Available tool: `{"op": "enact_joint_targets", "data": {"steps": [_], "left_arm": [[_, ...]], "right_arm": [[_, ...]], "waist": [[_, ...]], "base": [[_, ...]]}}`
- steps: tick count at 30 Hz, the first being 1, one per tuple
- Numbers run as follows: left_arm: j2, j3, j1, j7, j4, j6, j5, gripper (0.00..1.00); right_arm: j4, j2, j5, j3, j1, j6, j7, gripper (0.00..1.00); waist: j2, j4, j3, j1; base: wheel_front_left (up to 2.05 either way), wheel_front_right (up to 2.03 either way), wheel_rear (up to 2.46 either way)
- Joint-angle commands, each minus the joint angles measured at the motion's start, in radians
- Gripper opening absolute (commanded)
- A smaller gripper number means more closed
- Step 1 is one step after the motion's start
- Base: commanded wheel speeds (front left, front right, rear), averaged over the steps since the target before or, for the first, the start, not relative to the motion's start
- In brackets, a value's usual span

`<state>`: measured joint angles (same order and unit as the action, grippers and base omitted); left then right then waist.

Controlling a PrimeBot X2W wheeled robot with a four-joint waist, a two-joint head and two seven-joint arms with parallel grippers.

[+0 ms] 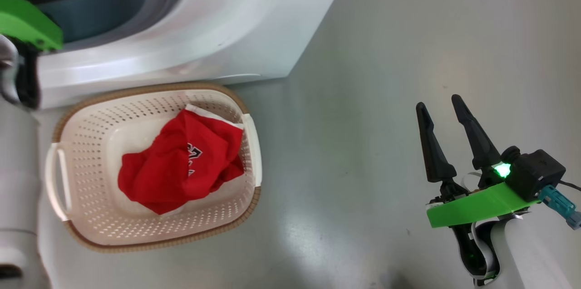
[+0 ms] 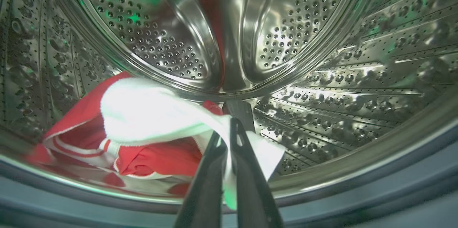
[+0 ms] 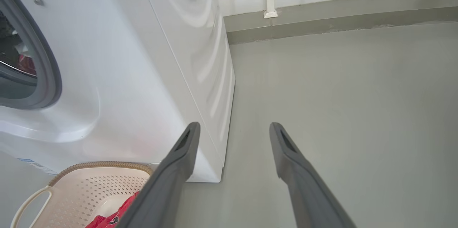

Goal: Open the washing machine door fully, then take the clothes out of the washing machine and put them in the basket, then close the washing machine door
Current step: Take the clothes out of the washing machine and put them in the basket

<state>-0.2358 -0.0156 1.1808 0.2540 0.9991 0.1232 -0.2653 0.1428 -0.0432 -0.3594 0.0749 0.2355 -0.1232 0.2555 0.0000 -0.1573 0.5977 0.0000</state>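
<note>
Left wrist view: inside the perforated steel drum [image 2: 322, 88], the left gripper [image 2: 226, 131] was pinched shut on a white cloth [image 2: 143, 113], which lay over red clothes [image 2: 157, 160] at the drum's bottom. In the head view, a red garment [image 1: 181, 162] lay in the basket [image 1: 91, 144], which stood on the floor [image 1: 363, 144] just in front of the washing machine [image 1: 204, 30]. The right gripper [image 1: 439, 101] hovered wide open and empty, well apart from the basket.

Glossy steel drum [image 2: 171, 42], matt fabric clothes [image 2: 136, 113], seemingly plastic basket [image 1: 86, 153]
</note>
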Motion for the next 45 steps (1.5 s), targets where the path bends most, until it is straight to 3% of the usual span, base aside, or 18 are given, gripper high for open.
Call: {"op": "enact_joint_targets", "data": {"steps": [1,19,33,45], "left_arm": [[-0.032,-0.029,-0.048,0.008,-0.066,-0.006,0.007,0.0],[0.117,-0.173,-0.445,0.008,-0.587,0.007,0.12,0.0],[0.159,-0.151,-0.692,0.008,-0.966,0.007,0.155,0.0],[0.184,-0.189,-0.751,0.008,-1.283,0.007,0.16,0.0]], "right_arm": [[-0.017,-0.007,0.01,0.013,-0.011,-0.008,0.006,1.0],[-0.007,-0.007,0.016,-0.009,-0.056,-0.008,0.006,1.0],[-0.009,-0.007,0.017,-0.009,-0.071,-0.008,0.006,1.0],[-0.013,-0.007,0.024,-0.02,-0.071,-0.008,0.006,1.0]], "waist": [[0.0,0.02,-0.02,0.0],[0.0,0.081,-0.109,0.0],[0.0,0.094,-0.127,0.0],[0.0,0.103,-0.122,0.0]], "base": [[0.0,0.0,0.0],[0.0,0.0,0.0],[0.0,0.0,0.0],[0.0,0.0,0.0]]}}
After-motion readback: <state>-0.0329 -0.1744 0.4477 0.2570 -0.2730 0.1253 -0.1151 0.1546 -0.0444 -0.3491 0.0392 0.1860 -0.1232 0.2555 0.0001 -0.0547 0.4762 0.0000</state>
